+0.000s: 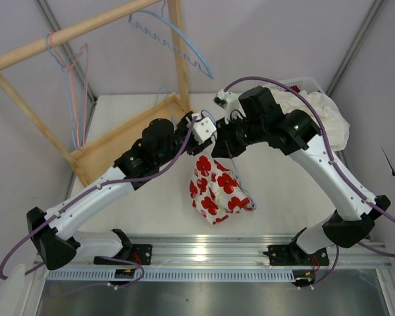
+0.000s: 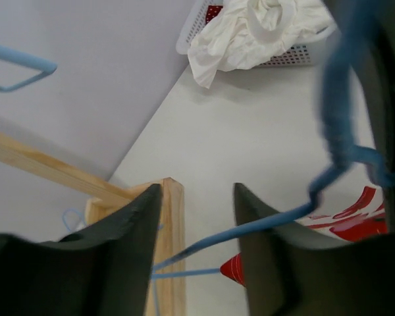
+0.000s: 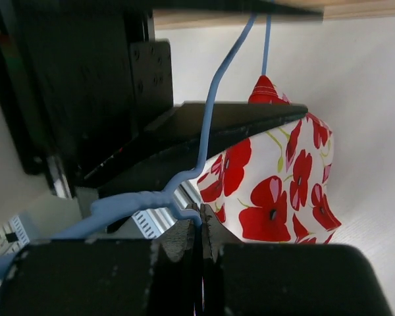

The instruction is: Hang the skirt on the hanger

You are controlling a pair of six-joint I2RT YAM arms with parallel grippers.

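Note:
The skirt [image 1: 214, 186], white with red poppies, hangs bunched from a blue wire hanger [image 3: 214, 99] between the two arms above the table's middle. My right gripper [image 3: 201, 224] is shut on a bend of the hanger wire near its neck; it also shows in the top view [image 1: 218, 143]. My left gripper [image 2: 197, 194] is open, and the hanger wire [image 2: 276, 220] runs across the gap between its fingers [image 2: 139, 243] without being clamped. In the top view the left gripper [image 1: 199, 130] faces the right one closely. A red corner of the skirt [image 2: 232, 268] shows below the wire.
A wooden clothes rack [image 1: 125, 131] stands at the back left, with a blue hanger [image 1: 181, 46] and pink and blue hangers [image 1: 72, 85] on its rail. A white laundry basket [image 1: 314, 85] with white cloth [image 1: 322, 115] stands at the back right.

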